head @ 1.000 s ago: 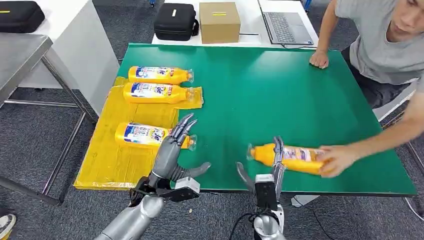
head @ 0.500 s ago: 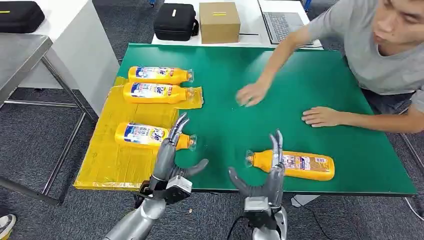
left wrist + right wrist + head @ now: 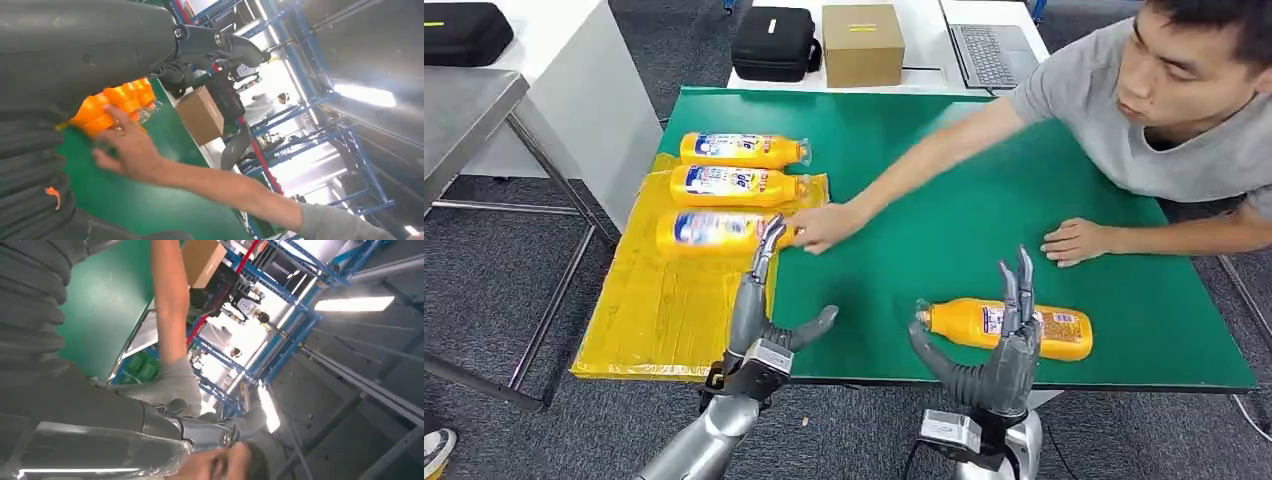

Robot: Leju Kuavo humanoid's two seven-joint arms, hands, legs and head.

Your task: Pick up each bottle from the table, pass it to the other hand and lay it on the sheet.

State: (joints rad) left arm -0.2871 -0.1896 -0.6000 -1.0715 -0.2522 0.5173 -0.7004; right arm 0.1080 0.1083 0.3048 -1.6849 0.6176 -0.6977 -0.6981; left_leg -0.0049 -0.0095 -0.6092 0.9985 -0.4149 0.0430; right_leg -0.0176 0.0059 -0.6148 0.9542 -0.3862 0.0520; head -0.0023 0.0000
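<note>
I see a green table [image 3: 984, 190] over grey carpet, with a yellow sheet [image 3: 674, 300] laid along its left edge. Beyond the far edge stand a black case [image 3: 774, 42], a cardboard box [image 3: 862, 42] and a laptop [image 3: 996, 50] on a white table.

Three bottles lie on the sheet with their caps pointing right: the far bottle [image 3: 742, 149], the middle bottle [image 3: 734, 185] and the near bottle [image 3: 714, 230], which looks blurred. A person [image 3: 1184, 110] leans in from the right; one hand [image 3: 822, 226] is at the cap end of the near bottle, the other [image 3: 1076, 240] rests flat on the table.

My left hand [image 3: 764, 310] is raised at the table's near edge, fingers straight and spread, thumb out to the right, holding nothing. Its fingertips [image 3: 770, 236] overlap the near bottle in the head view, and I cannot tell whether they touch it.

The fourth bottle [image 3: 1004, 328] lies on the bare green near the front edge, cap to the left. My right hand [image 3: 1002, 350] stands in front of it, fingers up and apart, thumb out to the left, empty. It crosses the bottle's middle in the head view, with no grasp on it.
</note>
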